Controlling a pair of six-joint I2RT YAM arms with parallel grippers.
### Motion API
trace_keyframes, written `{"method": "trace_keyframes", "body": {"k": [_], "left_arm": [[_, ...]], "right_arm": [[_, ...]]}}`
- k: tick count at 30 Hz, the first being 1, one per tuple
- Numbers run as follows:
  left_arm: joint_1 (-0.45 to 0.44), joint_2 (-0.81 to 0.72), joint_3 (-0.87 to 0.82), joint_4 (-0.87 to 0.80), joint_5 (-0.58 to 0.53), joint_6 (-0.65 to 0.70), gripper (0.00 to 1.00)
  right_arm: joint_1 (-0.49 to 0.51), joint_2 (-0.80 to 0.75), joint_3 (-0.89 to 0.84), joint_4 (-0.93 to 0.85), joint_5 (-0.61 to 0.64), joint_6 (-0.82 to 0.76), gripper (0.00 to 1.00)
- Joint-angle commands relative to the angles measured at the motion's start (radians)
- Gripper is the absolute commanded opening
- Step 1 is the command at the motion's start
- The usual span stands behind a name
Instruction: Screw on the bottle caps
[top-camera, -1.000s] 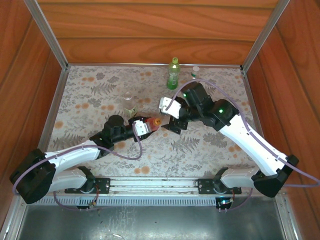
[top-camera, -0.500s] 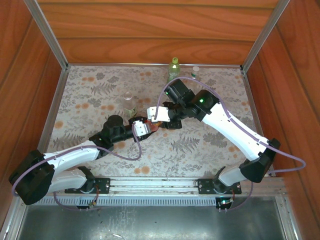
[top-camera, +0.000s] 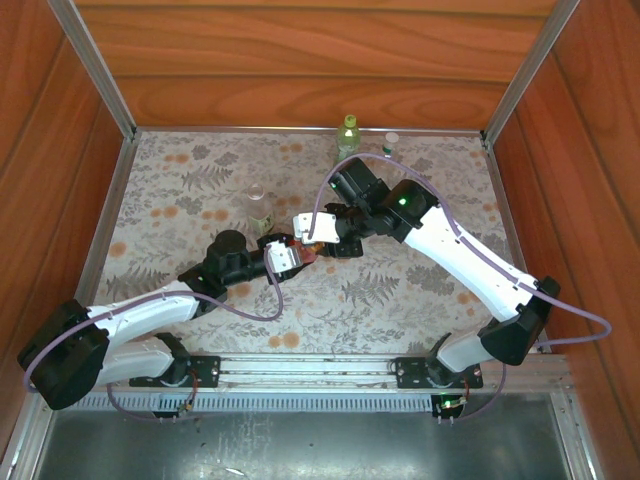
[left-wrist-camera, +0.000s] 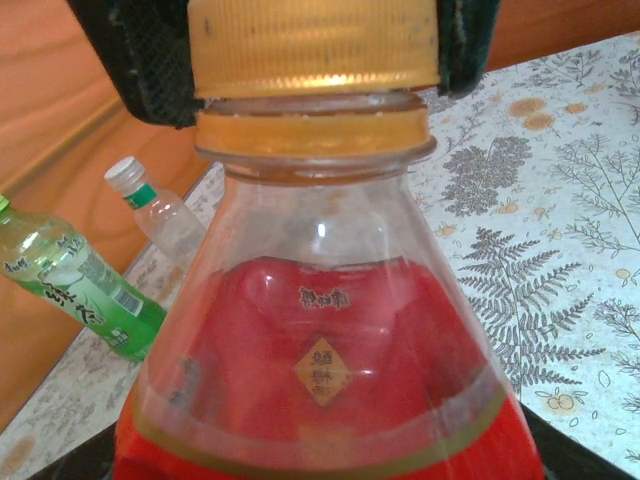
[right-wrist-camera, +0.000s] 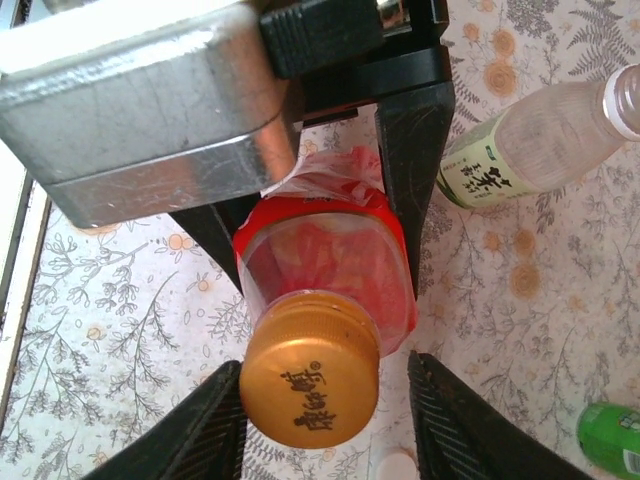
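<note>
Here, orange cap (right-wrist-camera: 310, 388) between right end effector (right-wrist-camera: 330, 370)

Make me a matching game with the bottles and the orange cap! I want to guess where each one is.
Things:
1. red bottle
2. orange cap
3. green bottle
4. clear bottle with green label

Places:
A. standing at the far edge of the table
B. on the red bottle's neck, between the fingers of the right gripper
C. standing just beyond the left gripper
D. held tilted in the left gripper

Right pairs: 1-D, 2-B, 3-A, 4-C.
</note>
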Motion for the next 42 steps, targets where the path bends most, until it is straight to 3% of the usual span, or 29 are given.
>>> {"method": "trace_keyframes", "body": {"k": [1,6,10,12,14,19,21,23,26,28,30,35,42], "left_arm": [[-0.003,0.01,0.001,0.024,0.029,0.022,0.56],[-0.003,0.01,0.004,0.023,0.024,0.022,0.56],[-0.002,0.012,0.007,0.024,0.003,0.026,0.56],[-0.003,0.013,0.009,0.024,-0.003,0.029,0.56],[-0.003,0.017,0.012,0.024,-0.004,0.032,0.56],[-0.003,0.031,0.022,0.024,0.0,0.035,0.56],[-0.003,0.035,0.026,0.024,0.002,0.034,0.56],[-0.003,0.038,0.027,0.023,0.001,0.033,0.56],[-0.002,0.046,0.03,0.024,0.002,0.033,0.56],[-0.003,0.046,0.031,0.023,0.006,0.032,0.56],[-0.003,0.04,0.025,0.024,0.006,0.031,0.56],[-0.003,0.03,0.011,0.024,0.004,0.034,0.56],[-0.003,0.037,0.021,0.024,0.032,0.019,0.56]], "right_arm": [[0.01,-0.011,-0.013,0.015,-0.035,-0.004,0.43],[0.01,-0.01,-0.036,0.027,-0.034,0.054,0.27],[0.01,-0.028,-0.081,0.127,-0.022,0.298,0.01],[0.01,-0.046,-0.112,0.194,-0.012,0.447,0.0],[0.01,-0.058,-0.147,0.271,0.036,0.691,0.0],[0.001,-0.045,-0.135,0.244,-0.001,1.184,0.0],[-0.005,-0.02,-0.107,0.219,-0.064,1.325,0.0],[-0.006,0.009,-0.082,0.175,-0.096,1.367,0.05],[-0.007,0.014,-0.064,0.114,-0.091,1.292,0.23],[-0.008,-0.015,-0.081,0.1,-0.08,1.152,0.42],[-0.008,-0.056,-0.115,0.105,-0.052,1.003,0.51],[-0.009,-0.121,-0.119,0.076,-0.073,0.595,0.58],[-0.001,-0.056,-0.01,-0.064,-0.023,0.133,0.63]]}}
